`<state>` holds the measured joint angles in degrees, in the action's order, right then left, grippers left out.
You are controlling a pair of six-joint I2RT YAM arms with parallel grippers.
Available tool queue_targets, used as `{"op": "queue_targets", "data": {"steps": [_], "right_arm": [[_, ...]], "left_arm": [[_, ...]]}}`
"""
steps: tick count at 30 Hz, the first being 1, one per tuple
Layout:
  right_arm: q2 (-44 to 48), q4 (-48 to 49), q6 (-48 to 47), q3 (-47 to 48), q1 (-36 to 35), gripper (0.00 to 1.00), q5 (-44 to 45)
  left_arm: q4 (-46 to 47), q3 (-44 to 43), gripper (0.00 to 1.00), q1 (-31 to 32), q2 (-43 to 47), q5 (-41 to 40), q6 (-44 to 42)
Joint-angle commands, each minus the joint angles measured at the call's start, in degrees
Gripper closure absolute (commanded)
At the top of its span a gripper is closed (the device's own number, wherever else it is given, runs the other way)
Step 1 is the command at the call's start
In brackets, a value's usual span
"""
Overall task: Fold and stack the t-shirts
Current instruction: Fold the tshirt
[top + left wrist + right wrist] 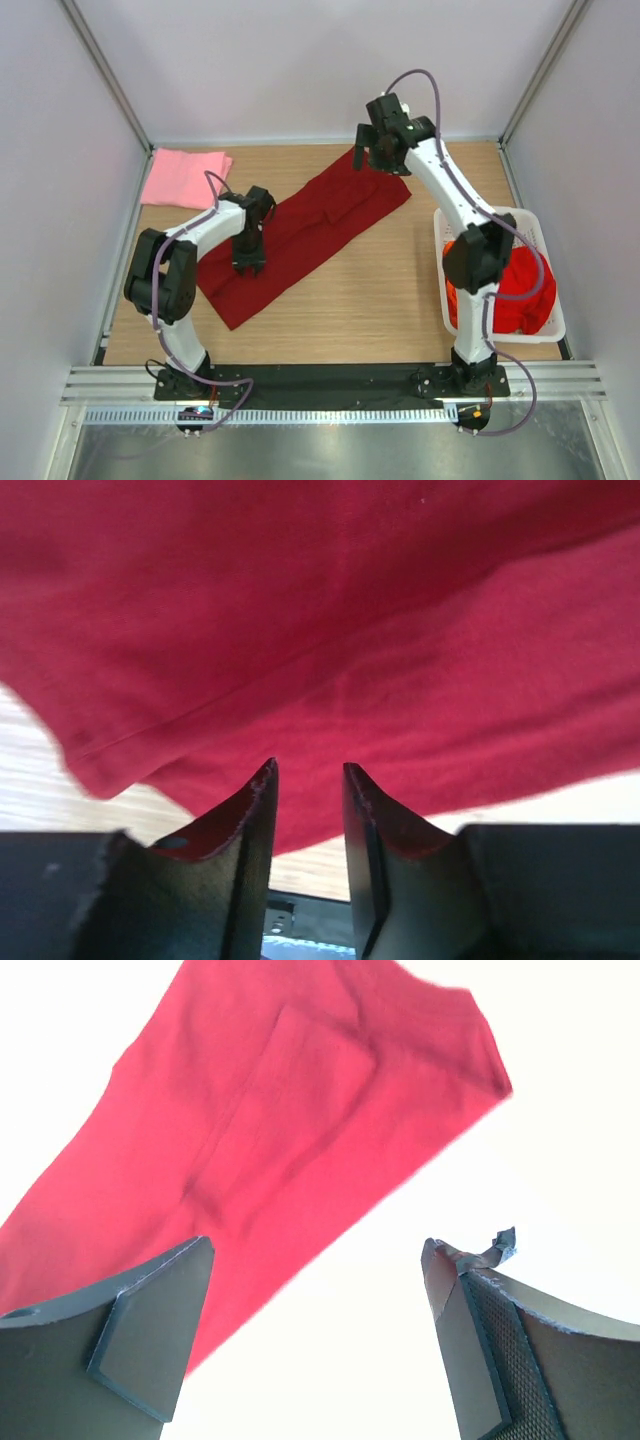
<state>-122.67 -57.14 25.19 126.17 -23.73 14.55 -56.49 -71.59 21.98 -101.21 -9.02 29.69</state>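
At the near-left end of the maroon t-shirt (pixel 310 225), which lies as a long strip slantwise on the table (pixel 400 300), the left gripper (pixel 248 262) stands low over the cloth. Its jaws are narrowed to a slim gap; whether they pinch a fold is hard to tell from the wrist view. Above the shirt's far-right end the right gripper (pixel 383 140) hangs with jaws spread wide, holding nothing. The step in hand looks like turning the shirt straight: next, a firm hold on one end, then shifting it to the right. Beyond the shirt's left lies the folded pink t-shirt (pixel 185 178); to its right, the basket (pixel 555 325) holds red cloth.
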Motion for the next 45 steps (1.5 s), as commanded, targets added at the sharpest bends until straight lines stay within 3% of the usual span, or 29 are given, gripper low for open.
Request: {"op": "queue_targets", "data": {"steps": [1,6,9,14,18,24,29,32,40,45], "right_arm": [[8.3,-6.8,-0.1,-8.9,-1.1,0.06,-5.3],[20.6,-1.1,1.5,-28.5,-2.3,0.06,-8.6],[25.0,0.7,1.6,-35.2,-2.4,0.06,-10.2],[29.5,1.3,-1.3,-41.0,-2.4,0.06,-10.8],[33.5,1.9,-4.1,-44.9,-2.2,0.05,-10.2],[34.8,1.5,-5.1,-46.8,0.5,0.05,-12.5],[35.1,-1.5,-4.8,-45.6,2.2,0.05,-8.7],[35.4,-1.4,-4.2,-46.3,3.2,0.05,-8.0],[26.2,1.8,-2.3,-41.5,3.2,0.05,-11.3],[15.9,3.8,0.6,-29.8,3.0,0.05,-11.6]], "left_arm": [[3.2,0.7,0.68,-0.3,-1.1,2.2,2.3],[5.0,3.3,0.69,0.3,-3.7,4.0,5.2],[5.4,4.6,0.69,1.3,-6.1,2.2,7.1],[5.8,6.3,0.69,5.4,-8.9,0.8,11.6],[7.1,6.6,0.69,11.8,-11.7,4.2,18.1],[8.1,3.7,0.69,21.9,-13.3,8.7,25.1],[10.0,-6.5,0.68,31.8,-15.7,14.6,29.2],[9.3,-11.3,0.64,34.8,-14.7,13.2,28.1],[7.2,-8.7,0.39,35.0,3.8,6.9,22.7],[3.5,-7.0,0.38,31.2,12.5,3.6,20.2]]}}
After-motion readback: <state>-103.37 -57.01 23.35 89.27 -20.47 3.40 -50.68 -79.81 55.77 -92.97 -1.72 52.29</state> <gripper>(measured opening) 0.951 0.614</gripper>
